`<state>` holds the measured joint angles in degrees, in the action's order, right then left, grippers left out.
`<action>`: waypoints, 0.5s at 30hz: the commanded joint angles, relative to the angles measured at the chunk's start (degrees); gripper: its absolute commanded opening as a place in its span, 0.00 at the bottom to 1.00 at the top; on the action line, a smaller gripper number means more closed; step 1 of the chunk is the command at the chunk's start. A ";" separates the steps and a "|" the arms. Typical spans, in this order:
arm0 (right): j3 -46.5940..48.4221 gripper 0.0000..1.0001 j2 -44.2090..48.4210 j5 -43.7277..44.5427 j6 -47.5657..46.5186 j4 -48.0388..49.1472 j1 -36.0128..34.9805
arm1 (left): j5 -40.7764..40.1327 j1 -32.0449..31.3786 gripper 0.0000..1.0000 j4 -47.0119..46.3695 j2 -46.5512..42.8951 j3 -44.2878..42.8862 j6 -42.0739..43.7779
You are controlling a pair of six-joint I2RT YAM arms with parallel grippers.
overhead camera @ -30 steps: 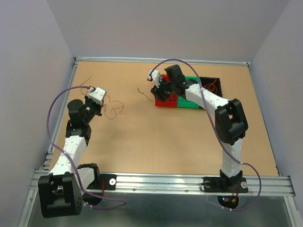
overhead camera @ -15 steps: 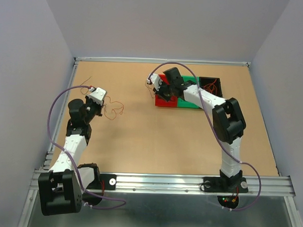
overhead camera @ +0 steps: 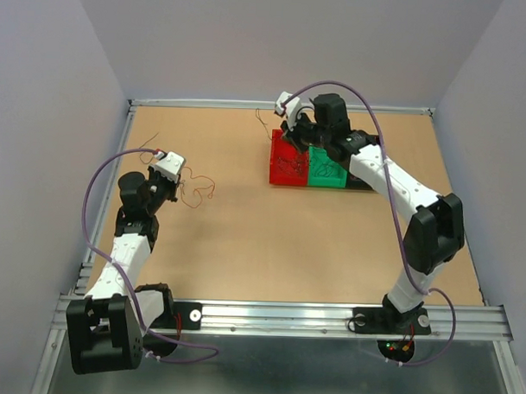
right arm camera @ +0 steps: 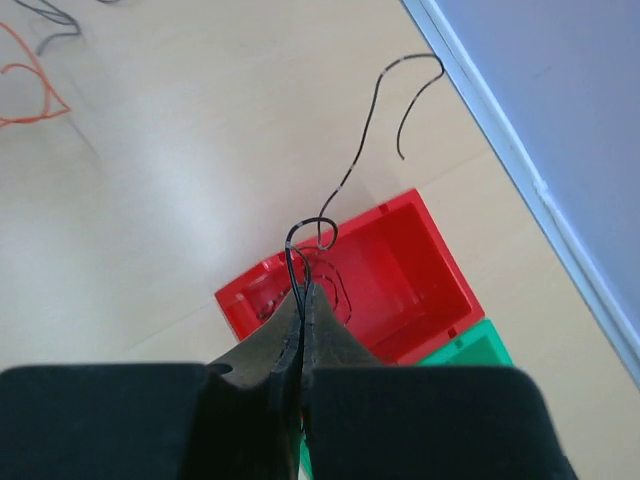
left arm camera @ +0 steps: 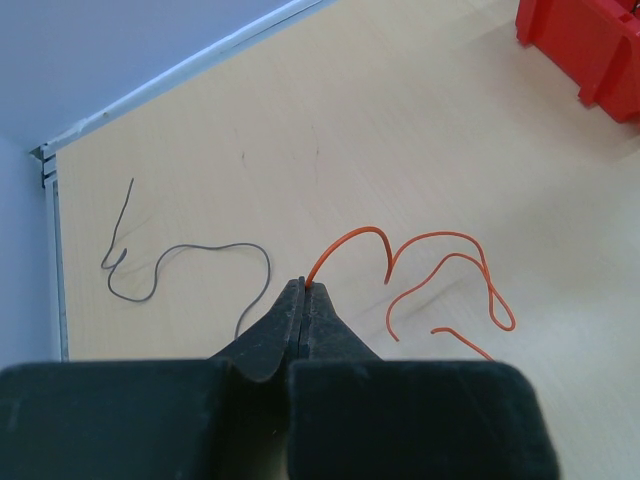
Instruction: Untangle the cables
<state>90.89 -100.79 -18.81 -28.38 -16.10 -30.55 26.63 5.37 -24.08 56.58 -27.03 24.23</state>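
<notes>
Around the red bin (overhead camera: 289, 181): both pincers closed, one thin cable each

Well left of the red bin, near the left edge of the table (overhead camera: 244, 248), the grey cable (left arm camera: 210, 246) lies loose in a wavy line with nothing touching it. Just right of that, the left gripper (left arm camera: 303, 290) has its jaws pressed fully together, pinching the orange cable (left arm camera: 440, 234) partway along. The rest of the orange cable loops flat on the table on the side toward the red bin, well apart from the bin. Inside the red bin are some thin tangled wires, colours hard to tell. Over the red bin's far end, the right gripper (right arm camera: 303, 290) is clamped tight on the black cable (right arm camera: 353, 165). A small loop sits right at its fingertips. The free tail curls away past the bin toward the back wall; cannot tell if it touches the table. On the red bin's right side, touching it, is the green bin (overhead camera: 327, 182).
</notes>
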 commanded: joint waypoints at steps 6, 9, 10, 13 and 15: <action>-1.25 0.01 -8.08 -0.71 6.67 2.65 5.50 | 1.14 0.26 0.00 -1.68 -1.03 -1.98 0.47; 0.95 0.01 -12.65 0.96 8.16 2.65 5.58 | 1.14 0.35 0.00 -1.59 -1.29 -1.98 0.64; 1.48 0.01 -14.15 1.75 8.78 2.48 5.58 | 1.05 0.35 0.00 -1.59 -1.29 -1.98 0.64; 6.64 0.01 -20.13 5.52 10.09 0.12 5.50 | 1.14 0.43 0.00 -1.59 -1.12 -1.89 0.56; 10.25 0.01 -26.25 7.37 11.41 -3.48 5.23 | 1.23 0.35 0.00 -1.50 -0.94 -2.06 0.56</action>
<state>93.06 -121.38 -16.03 -19.99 -16.25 -24.84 26.76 5.37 -23.99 56.58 -27.03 24.23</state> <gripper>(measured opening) 0.012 0.018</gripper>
